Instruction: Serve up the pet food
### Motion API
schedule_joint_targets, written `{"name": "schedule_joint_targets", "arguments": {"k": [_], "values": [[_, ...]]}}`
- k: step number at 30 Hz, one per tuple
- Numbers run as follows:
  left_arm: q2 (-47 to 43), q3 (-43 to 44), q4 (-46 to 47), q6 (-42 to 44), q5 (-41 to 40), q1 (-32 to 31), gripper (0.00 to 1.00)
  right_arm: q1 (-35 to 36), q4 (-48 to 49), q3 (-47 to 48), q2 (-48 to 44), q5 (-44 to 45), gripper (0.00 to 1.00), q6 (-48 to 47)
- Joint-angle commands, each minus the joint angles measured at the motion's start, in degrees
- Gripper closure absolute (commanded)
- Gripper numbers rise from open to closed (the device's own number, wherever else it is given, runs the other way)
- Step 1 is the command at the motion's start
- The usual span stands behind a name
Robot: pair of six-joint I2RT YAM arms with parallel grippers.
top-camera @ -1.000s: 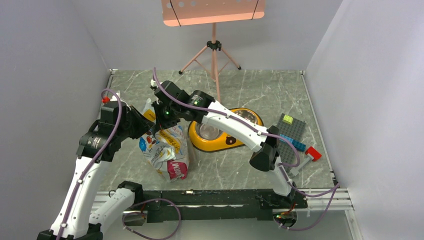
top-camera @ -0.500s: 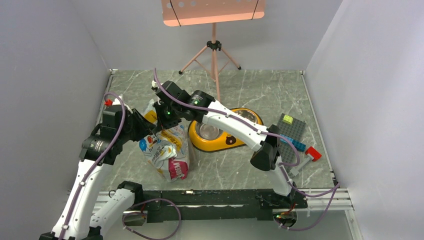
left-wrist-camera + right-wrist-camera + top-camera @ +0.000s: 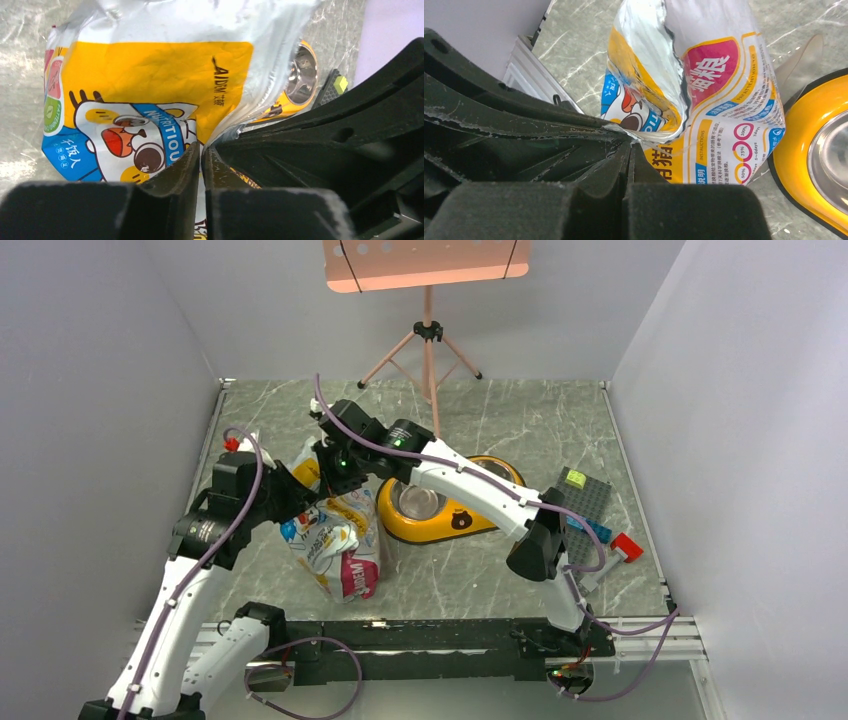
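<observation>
**Item:** crinkly white-and-yellow pet food bag [image 3: 335,540], cartoon print, magenta bottom band.

**Location:** left-centre of the grey marble-pattern tabletop [image 3: 480,575], just left of the yellow plastic double-bowl feeder [image 3: 430,531]. The bag's base points to the near edge and its mouth is lifted toward the far side.

**Kibble:** none visible, neither on the tabletop nor in the round steel bowl [image 3: 418,503]; presumably all inside the bag.

**Left gripper [image 3: 201,159]:** closed to a narrow slit, pinching a fold of the bag's printed film on its left side.

**Right gripper [image 3: 630,150]:** likewise closed narrow, nipping the opposite lip close to the mouth.

**Step in hand (judged):** spreading the mouth open, ahead of any pour.

**Handling notes (judged):**
- Draw the two pinches apart slowly and evenly; the film is thin and slippery and could slide out of either grip.
- Keep the mouth above the base so nothing spills early.
- Check that the opening really gapes before tilting.
- Swing the mouth right, over the steel bowl, and only then tip.
- Hazards: tearing the film, or scattering pieces between bag and feeder.
</observation>
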Motion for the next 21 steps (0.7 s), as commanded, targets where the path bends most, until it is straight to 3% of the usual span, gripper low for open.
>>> {"name": "schedule_joint_targets", "arguments": {"k": [1,3,7,12,16,19,20,21], "values": [[2.51,4.59,0.34,5.54,-2.37,-0.26,0.92,-0.04,2.54,1.83,-2.68,5.11,1.00,-1.33],[3.46,7.56,-1.82,7.23,-5.98,-0.26,1.00,0.90,-3.31,5.72,-1.41,14.84,1.00,-2.45],[2.15,10.22,-2.28,9.47,-12.71,-0.26,1.00,1.92,-12.51,9.98,0.48,31.46,1.00,-5.39],[-1.31,11.19,4.65,11.78,-10.99,-0.26,1.00,2.49,-5.26,1.56,-5.34,31.46,1.00,-9.94],[-1.23,13.51,6.94,11.90,-7.93,-0.26,1.00,2.78,-8.40,8.09,-3.01,32.04,1.00,-11.76],[-1.22,14.68,8.81,11.34,-5.20,-0.26,1.00,2.70,-8.05,11.74,-2.41,27.64,1.00,-13.17],[-1.22,14.94,9.65,10.96,-4.24,-0.26,1.00,2.72,-7.49,12.46,-2.60,25.81,0.98,-13.43],[-1.34,14.95,10.34,10.80,-3.27,-0.26,1.00,2.64,-6.89,13.01,-2.83,24.13,0.83,-13.23]]}}
